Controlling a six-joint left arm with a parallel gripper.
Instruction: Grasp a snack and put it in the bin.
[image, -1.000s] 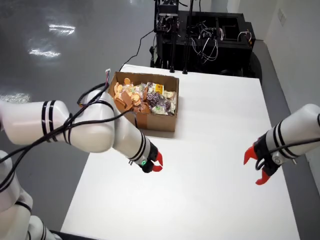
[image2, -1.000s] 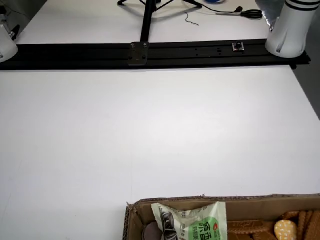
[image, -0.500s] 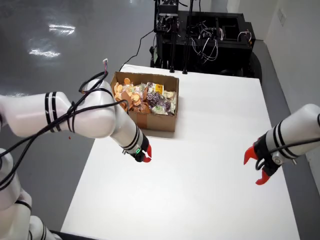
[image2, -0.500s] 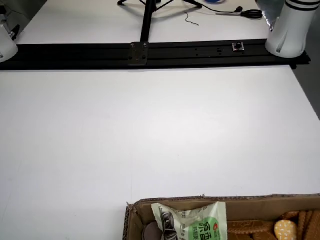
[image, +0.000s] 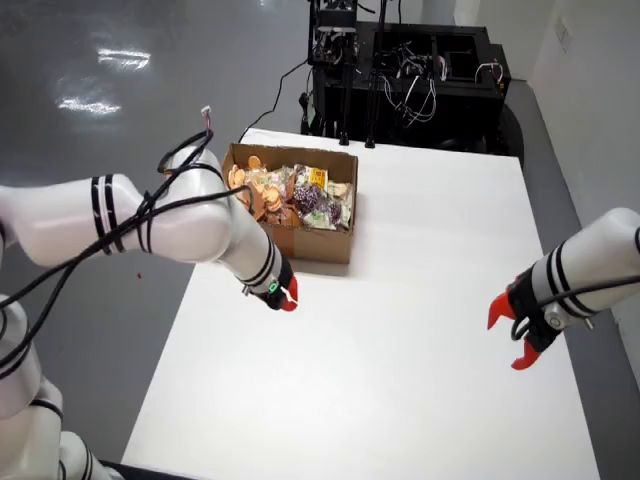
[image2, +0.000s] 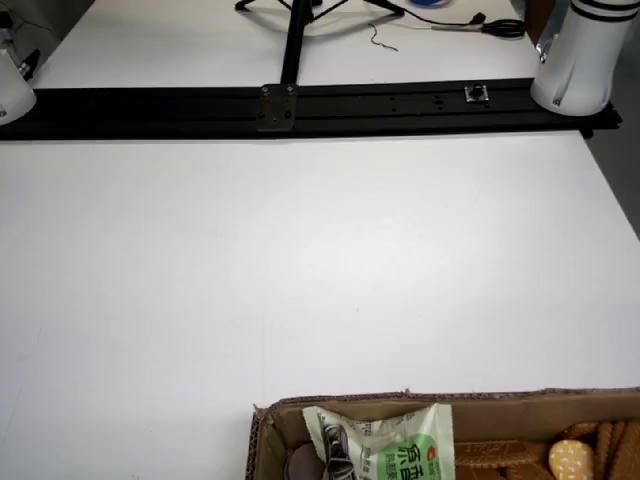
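Jaws (image: 288, 299) with red tips hung apparently clenched and empty just short of the open brown cardboard box (image: 300, 243) of snack packets (image: 318, 205), likely staged over the white bench (image: 400, 330) for picking.

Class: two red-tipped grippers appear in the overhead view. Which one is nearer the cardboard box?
The gripper at left in that view, just off the cardboard box; the other gripper hangs far right.

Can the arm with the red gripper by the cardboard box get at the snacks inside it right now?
Probably yes. The gripper hangs just outside the cardboard box, beside its near wall. The box is open-topped, and nothing covers the snacks. It would have to lift over the wall first.
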